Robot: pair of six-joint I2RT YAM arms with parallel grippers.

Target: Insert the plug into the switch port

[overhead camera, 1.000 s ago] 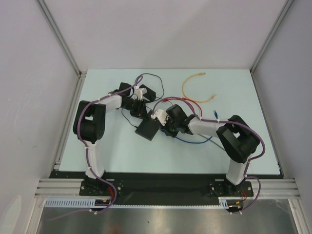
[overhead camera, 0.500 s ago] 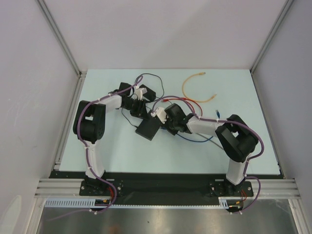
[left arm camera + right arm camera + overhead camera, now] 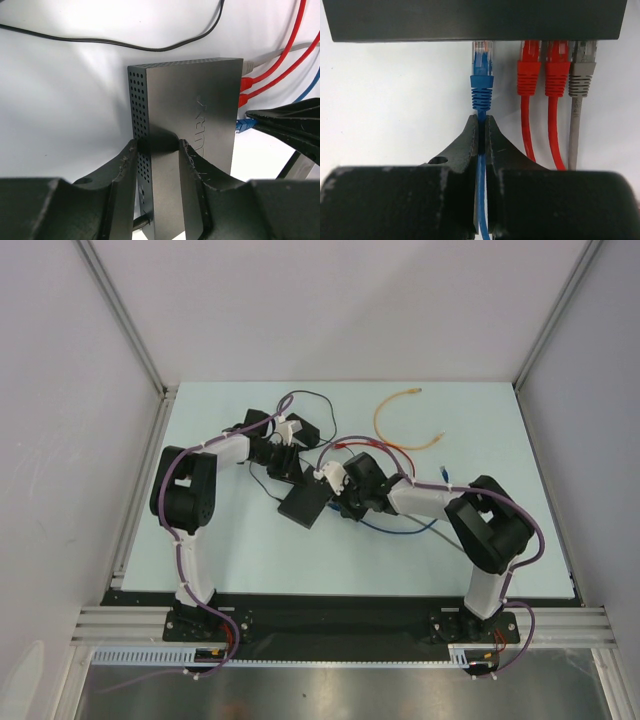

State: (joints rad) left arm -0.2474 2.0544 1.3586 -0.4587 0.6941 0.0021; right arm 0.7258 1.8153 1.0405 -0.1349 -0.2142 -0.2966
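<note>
My right end effector (image 3: 481, 120) is pressed together on the blue cable (image 3: 482, 215) just behind the plug (image 3: 482, 82), so I judge any push runs straight along the plug's axis. The plug's clear tip sits in the mouth of the switch port (image 3: 482, 42); I can't tell whether it has latched. My left end effector (image 3: 157, 145) pinches the switch (image 3: 195, 95) at an end clear of the ports, probably bracing it on the desk (image 3: 65, 100) against that push. The neighbouring ports hold two red plugs (image 3: 530, 77) and a grey plug (image 3: 581, 82).
</note>
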